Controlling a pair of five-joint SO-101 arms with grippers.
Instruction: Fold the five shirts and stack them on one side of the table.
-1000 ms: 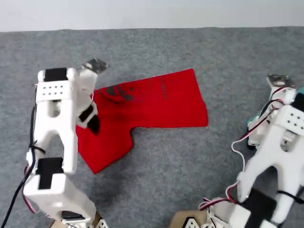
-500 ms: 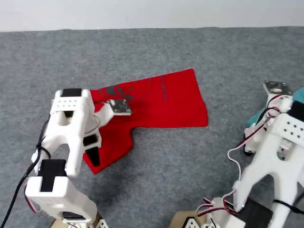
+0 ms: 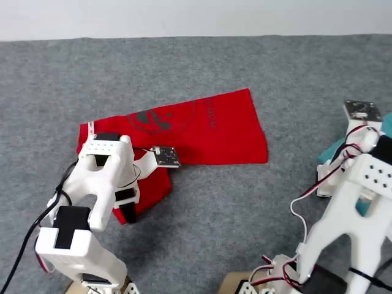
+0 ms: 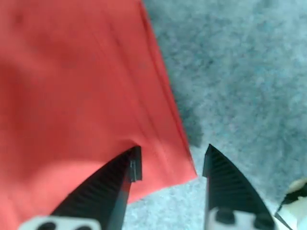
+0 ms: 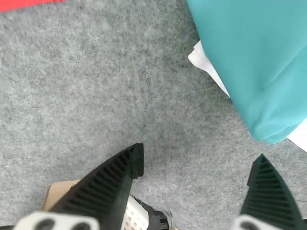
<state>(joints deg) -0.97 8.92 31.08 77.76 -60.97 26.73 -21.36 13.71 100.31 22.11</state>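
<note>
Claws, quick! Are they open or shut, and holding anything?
Left claw: open, over the red shirt edge, gripping nothing.
Right claw: open, empty, near the teal shirt.

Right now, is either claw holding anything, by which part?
Nothing. The left gripper is open astride the edge of the red shirt; the right gripper is open too.

Desk surface: the desk (image 3: 294,79) is covered with a grey, felt-like mat of short, speckled pile.
Far edge: a pale white band (image 3: 184,18) runs straight along the back of the mat; whether it is a wall or a board cannot be told.
Near edge: a tan, cardboard-like piece (image 3: 229,283) lies at the front.
Light: even and soft, with faint shadows on the mat.
</note>
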